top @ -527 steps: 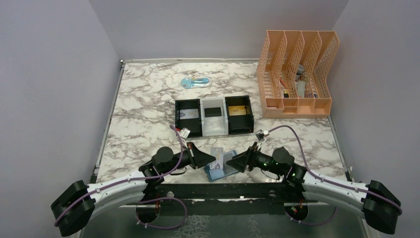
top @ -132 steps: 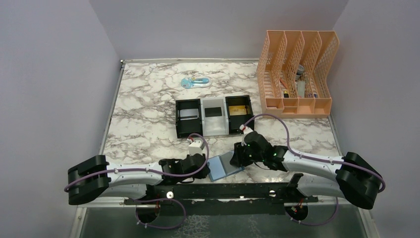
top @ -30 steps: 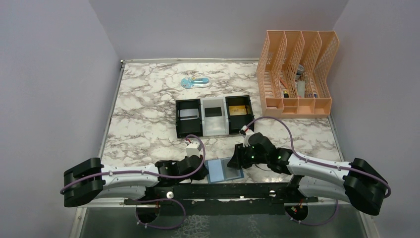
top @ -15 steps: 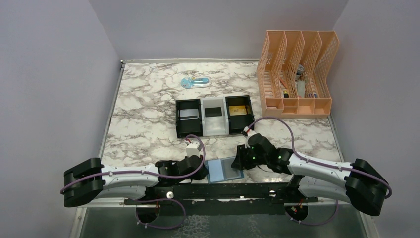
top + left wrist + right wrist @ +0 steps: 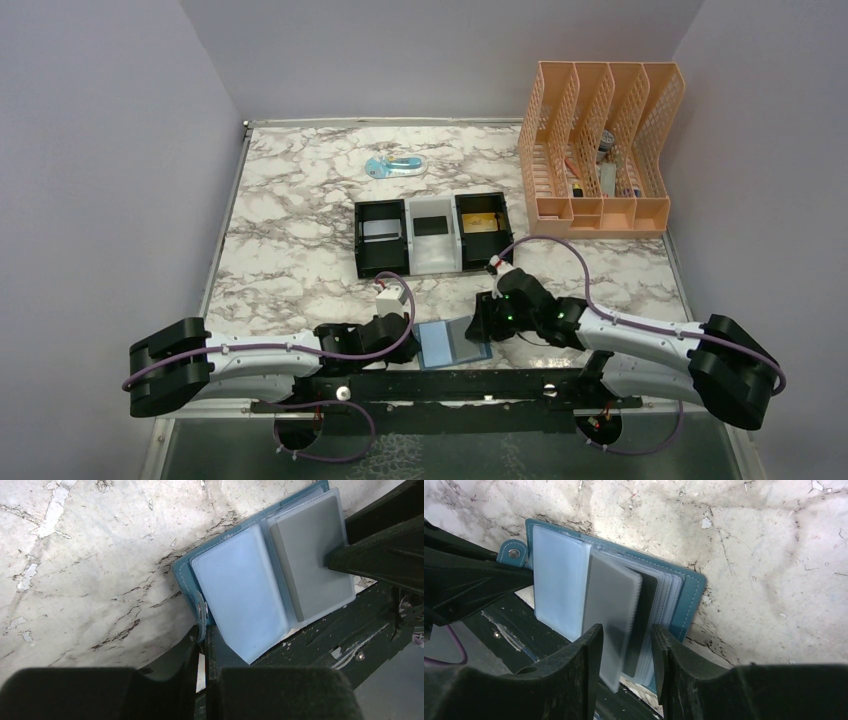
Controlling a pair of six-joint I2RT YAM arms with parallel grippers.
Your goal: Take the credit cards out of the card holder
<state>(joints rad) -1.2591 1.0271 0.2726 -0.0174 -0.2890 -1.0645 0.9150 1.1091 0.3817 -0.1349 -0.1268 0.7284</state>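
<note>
The teal-blue card holder (image 5: 450, 345) lies open at the table's near edge, its clear sleeves fanned out. My left gripper (image 5: 407, 335) is shut on the holder's left cover beside the snap tab (image 5: 201, 611), as the left wrist view (image 5: 204, 642) shows. My right gripper (image 5: 481, 325) is open at the holder's right side. In the right wrist view its jaws (image 5: 626, 650) straddle a grey sleeve (image 5: 611, 615) and a dark card (image 5: 645, 622) poking from the sleeves. The holder's teal cover (image 5: 691, 600) rests on the marble.
A black-and-white three-compartment tray (image 5: 408, 262) behind the holder has a silver, a black and a gold card in it. A peach file organizer (image 5: 600, 150) stands at the back right. A small blue object (image 5: 392, 166) lies at the back. The black mounting rail (image 5: 450, 385) runs below the holder.
Long before, both grippers were higher up, above the holder; now they are down at it. In the last second the right gripper shifted slightly at the sleeves; the left has not moved.
</note>
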